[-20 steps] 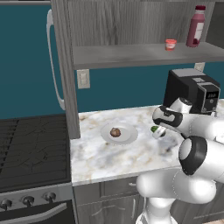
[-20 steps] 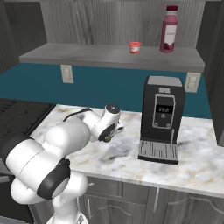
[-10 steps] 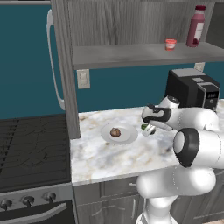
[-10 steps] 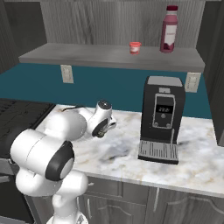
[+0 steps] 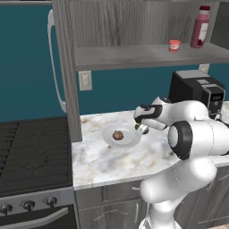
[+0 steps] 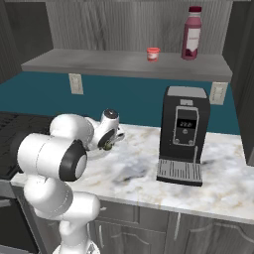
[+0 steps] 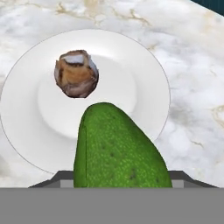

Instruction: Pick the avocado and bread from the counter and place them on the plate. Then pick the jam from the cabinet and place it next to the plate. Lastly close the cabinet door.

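The green avocado (image 7: 118,148) is held in my gripper (image 5: 141,129), which is shut on it just above the right rim of the white plate (image 7: 146,78). On the plate's left part lies the brown bread (image 7: 76,73), also visible from the left base view as the bread (image 5: 117,135) on the plate (image 5: 127,141). From the right, the avocado (image 6: 105,145) peeks out under the hand. The small red jam (image 5: 174,45) stands on the shelf of the open cabinet (image 5: 134,56). The cabinet door (image 5: 65,67) is swung open at the left.
A tall dark-red bottle (image 5: 200,27) stands right of the jam. A black coffee machine (image 6: 183,134) occupies the counter (image 5: 107,163) to the right of the arm. The black stove (image 5: 31,152) lies left of the counter.
The arm has swung left with the avocado, from beside the coffee machine to over the plate's right edge. The bread and plate have stayed put.
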Robot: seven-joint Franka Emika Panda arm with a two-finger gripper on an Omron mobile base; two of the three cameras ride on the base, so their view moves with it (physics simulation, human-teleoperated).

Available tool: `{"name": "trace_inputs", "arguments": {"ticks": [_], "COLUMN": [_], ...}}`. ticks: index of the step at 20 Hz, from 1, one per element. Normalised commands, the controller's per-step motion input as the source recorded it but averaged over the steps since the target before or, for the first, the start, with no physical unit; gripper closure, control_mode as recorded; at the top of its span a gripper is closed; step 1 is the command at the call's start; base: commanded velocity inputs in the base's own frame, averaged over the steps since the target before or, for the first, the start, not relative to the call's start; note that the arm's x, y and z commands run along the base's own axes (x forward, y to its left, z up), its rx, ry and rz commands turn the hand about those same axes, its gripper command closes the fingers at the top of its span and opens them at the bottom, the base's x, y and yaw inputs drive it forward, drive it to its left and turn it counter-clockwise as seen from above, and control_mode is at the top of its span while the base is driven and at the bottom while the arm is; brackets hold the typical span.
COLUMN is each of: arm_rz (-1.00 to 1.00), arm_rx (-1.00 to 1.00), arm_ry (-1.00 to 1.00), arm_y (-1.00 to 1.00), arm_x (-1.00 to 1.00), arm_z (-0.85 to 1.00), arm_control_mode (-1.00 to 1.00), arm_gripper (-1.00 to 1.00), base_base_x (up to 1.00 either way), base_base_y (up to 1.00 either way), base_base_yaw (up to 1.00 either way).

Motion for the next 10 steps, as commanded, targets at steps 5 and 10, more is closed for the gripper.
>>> {"name": "trace_inputs", "arguments": {"ticks": [5, 10], "arm_rz": [0.02, 0.00], "arm_rx": [0.00, 0.00], "arm_ry": [0.00, 0.01], "arm_y": [0.39, 0.25], "arm_x": [0.29, 0.11], "arm_z": [0.00, -0.17], "arm_control_mode": [-1.00, -1.00], "arm_gripper": [1.00, 1.00], "base_base_x": [0.00, 0.00], "base_base_y": [0.00, 0.00], "base_base_yaw": [0.00, 0.00]}}
